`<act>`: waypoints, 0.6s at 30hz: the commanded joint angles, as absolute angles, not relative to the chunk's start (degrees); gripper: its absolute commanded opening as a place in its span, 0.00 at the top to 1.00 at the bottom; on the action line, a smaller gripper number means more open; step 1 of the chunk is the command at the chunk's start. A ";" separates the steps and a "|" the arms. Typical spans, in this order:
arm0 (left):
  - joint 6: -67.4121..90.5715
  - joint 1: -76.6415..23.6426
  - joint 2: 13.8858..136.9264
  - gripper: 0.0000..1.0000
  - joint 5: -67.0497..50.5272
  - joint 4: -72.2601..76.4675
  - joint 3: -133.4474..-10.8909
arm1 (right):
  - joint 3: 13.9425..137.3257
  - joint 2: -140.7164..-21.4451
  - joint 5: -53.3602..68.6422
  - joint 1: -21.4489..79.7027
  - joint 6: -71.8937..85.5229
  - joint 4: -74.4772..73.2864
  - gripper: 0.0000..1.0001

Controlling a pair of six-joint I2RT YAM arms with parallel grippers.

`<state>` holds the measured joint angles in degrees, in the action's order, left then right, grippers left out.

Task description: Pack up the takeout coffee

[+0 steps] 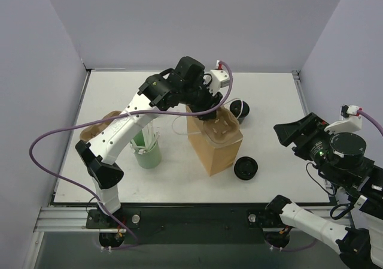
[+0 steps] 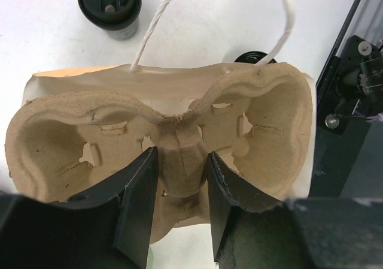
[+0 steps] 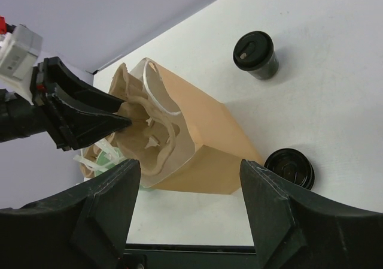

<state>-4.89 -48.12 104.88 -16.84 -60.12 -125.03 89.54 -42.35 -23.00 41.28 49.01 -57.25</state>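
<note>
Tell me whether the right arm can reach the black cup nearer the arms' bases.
Probably yes. The right pincer is open, and nothing stands between it and the black cup. The paper bag stands close beside the cup, so that side looks tight.

Upright paper bag: plain kraft brown.
Bag's twine handles: white.
Moulded pulp cup carrier: pale tan, unpatterned.
Small lidded paper cup, far right: black.
Low round item, near right: black.
Plastic cup, left: pale green.
Flat table top: white.
</note>
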 commanded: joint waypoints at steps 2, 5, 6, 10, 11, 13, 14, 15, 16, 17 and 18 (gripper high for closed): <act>-8.00 -47.90 104.41 0.58 -14.86 -57.48 -122.70 | 92.46 -42.80 -25.14 41.04 47.72 -57.39 0.32; -8.87 -47.81 104.85 0.58 -13.71 -57.66 -122.26 | 92.37 -42.63 -24.96 41.04 47.64 -57.83 0.32; -8.96 -47.73 104.85 0.58 -13.71 -57.74 -121.73 | 92.37 -42.71 -25.05 41.04 47.46 -57.92 0.32; -9.23 -47.81 105.12 0.58 -13.88 -56.86 -119.71 | 92.46 -43.24 -25.14 41.04 47.20 -57.92 0.31; -9.23 -47.81 105.47 0.58 -14.06 -56.95 -119.79 | 92.29 -43.24 -25.05 41.04 47.28 -58.01 0.32; -9.31 -47.99 106.52 0.58 -14.59 -58.09 -120.67 | 92.29 -43.42 -25.14 41.04 47.20 -58.01 0.31; -9.14 -48.16 106.87 0.58 -15.02 -58.53 -121.02 | 92.11 -43.24 -25.05 41.04 47.11 -58.09 0.31; -9.14 -48.16 107.22 0.58 -15.38 -58.97 -121.03 | 92.11 -42.98 -25.14 41.04 47.20 -58.01 0.32; -8.88 -48.34 107.31 0.58 -15.29 -59.06 -120.76 | 91.94 -42.89 -25.14 40.96 47.20 -58.09 0.31; -8.62 -48.60 107.40 0.58 -15.38 -59.15 -120.67 | 91.85 -42.72 -25.22 40.96 47.20 -58.10 0.31; -8.44 -48.78 107.66 0.58 -15.29 -59.32 -120.59 | 91.67 -42.37 -25.31 40.96 47.20 -58.10 0.31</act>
<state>-8.19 -48.05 106.67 -14.17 -59.40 -119.92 90.80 -43.38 -23.27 41.28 47.92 -57.78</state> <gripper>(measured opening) 0.444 0.686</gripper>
